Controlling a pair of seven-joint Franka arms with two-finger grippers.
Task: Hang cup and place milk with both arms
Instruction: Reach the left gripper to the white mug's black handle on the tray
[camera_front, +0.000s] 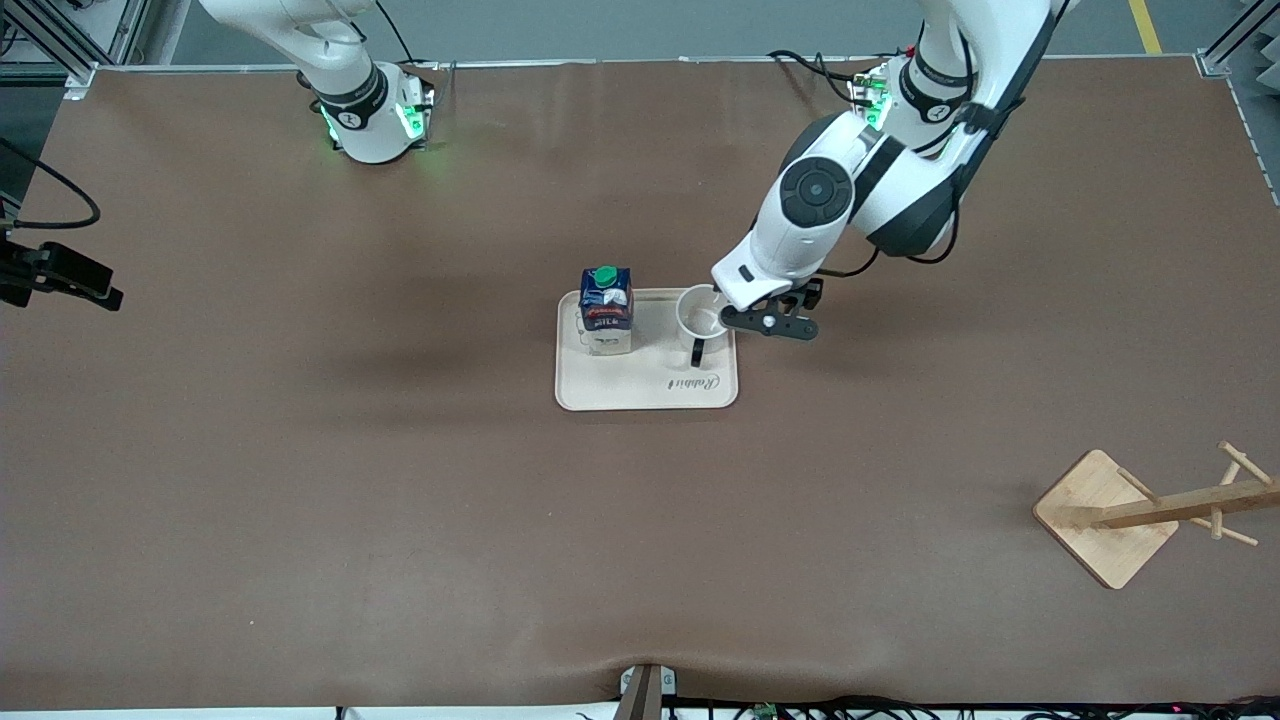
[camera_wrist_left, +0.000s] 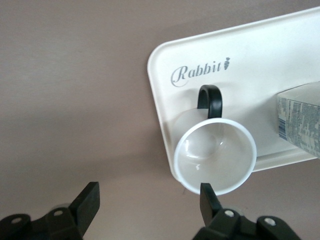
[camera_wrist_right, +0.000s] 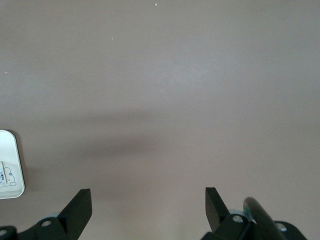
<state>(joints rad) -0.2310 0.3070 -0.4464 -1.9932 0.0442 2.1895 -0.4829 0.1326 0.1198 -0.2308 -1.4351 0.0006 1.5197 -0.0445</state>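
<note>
The white cup (camera_front: 700, 312) stands upright on a cream tray (camera_front: 650, 385), its black handle (camera_wrist_left: 210, 100) turned toward the front camera. The dark blue milk (camera_front: 606, 310) with a green cap stands on the same tray, beside the cup toward the right arm's end; its side (camera_wrist_left: 300, 120) shows in the left wrist view. My left gripper (camera_front: 758, 326) hangs well above and beside the cup, open (camera_wrist_left: 149, 197); one fingertip (camera_wrist_left: 207, 197) is above the cup's rim (camera_wrist_left: 216, 156), the other over bare table off the tray. My right gripper (camera_wrist_right: 148, 200) is open over bare table and holds nothing.
A wooden peg rack (camera_front: 1150, 510) on a square base stands toward the left arm's end, nearer the front camera than the tray. A white rounded corner (camera_wrist_right: 10, 167) shows at the edge of the right wrist view. My black right gripper (camera_front: 60, 275) juts in at the right arm's end.
</note>
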